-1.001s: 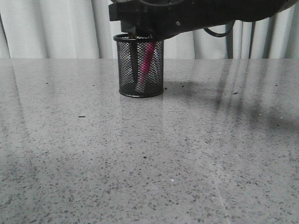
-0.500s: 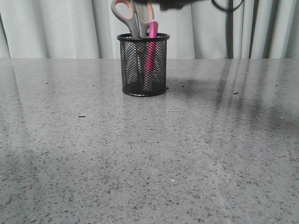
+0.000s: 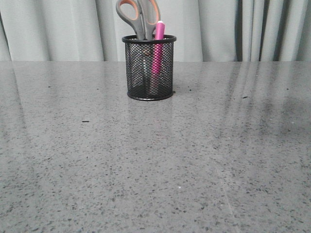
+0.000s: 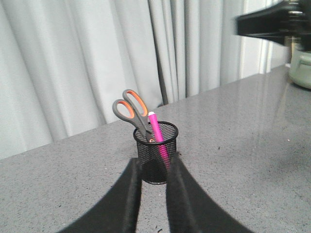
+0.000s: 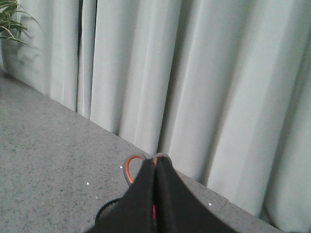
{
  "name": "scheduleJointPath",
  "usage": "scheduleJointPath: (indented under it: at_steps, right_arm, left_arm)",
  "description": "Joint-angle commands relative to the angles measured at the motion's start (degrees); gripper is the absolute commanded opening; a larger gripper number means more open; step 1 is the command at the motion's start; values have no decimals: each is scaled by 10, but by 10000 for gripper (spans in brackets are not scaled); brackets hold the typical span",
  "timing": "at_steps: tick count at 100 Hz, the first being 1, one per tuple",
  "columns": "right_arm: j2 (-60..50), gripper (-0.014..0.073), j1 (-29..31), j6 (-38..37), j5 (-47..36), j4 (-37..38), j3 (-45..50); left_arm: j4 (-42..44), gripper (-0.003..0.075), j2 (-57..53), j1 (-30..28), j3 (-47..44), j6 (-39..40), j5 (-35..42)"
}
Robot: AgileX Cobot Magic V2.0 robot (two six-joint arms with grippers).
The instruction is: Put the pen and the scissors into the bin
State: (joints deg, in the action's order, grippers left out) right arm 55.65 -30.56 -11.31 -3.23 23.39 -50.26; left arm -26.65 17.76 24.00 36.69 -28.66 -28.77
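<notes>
Scissors (image 3: 139,19) and pen (image 3: 157,51) stand upright inside the bin (image 3: 149,68) on the bench (image 3: 155,160). Rigid, top-heavy scissors look best gripped at the handles; the mesh bin seems light, tippable. Left claw (image 4: 151,194) is slightly parted and empty, right claw (image 5: 155,194) pressed closed, empty.

the light is soft, even and cool, with no hard highlights. in the front view the polished bench (image 3: 155,160) gives a pale sheen and a faint upright reflection just in front of the bin (image 3: 149,68); broad dim shadows lie on the bench to the right of the bin. the bin's mesh is sharp there, the near bench grainy. in the left wrist view the left tool (image 4: 150,194) is a dark blurred shape. the right tool (image 5: 154,194) is likewise black and soft-edged against bright curtain (image 5: 194,73) folds.
</notes>
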Motion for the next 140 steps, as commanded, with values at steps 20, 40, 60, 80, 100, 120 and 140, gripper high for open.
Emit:
scheduleJointPath:
  at_steps: [20, 40, 60, 80, 100, 120, 140]
  right_arm:
    - [-289, -65, 2, 1, 130, 6, 153]
    - [-416, -65, 2, 1, 261, -17, 194]
    - [-424, -65, 2, 1, 310, -26, 198]
    - [-424, -65, 2, 1, 310, -26, 198]
    - [-424, -65, 2, 1, 310, -26, 198]
    - [-424, -65, 2, 1, 310, -26, 198]
    - [-424, -65, 2, 1, 310, -26, 198]
  left_arm:
    - [-6, -20, -39, 3, -30, 55, 35]
    - [-18, -20, -39, 3, -43, 55, 35]
    - [-18, -20, -39, 4, -43, 55, 35]
    - [-18, -20, -39, 4, -43, 55, 35]
    - [-18, -20, -39, 4, -43, 55, 35]
    - [-18, -20, -39, 4, -46, 55, 36]
    - [3, -20, -48, 4, -112, 45, 67]
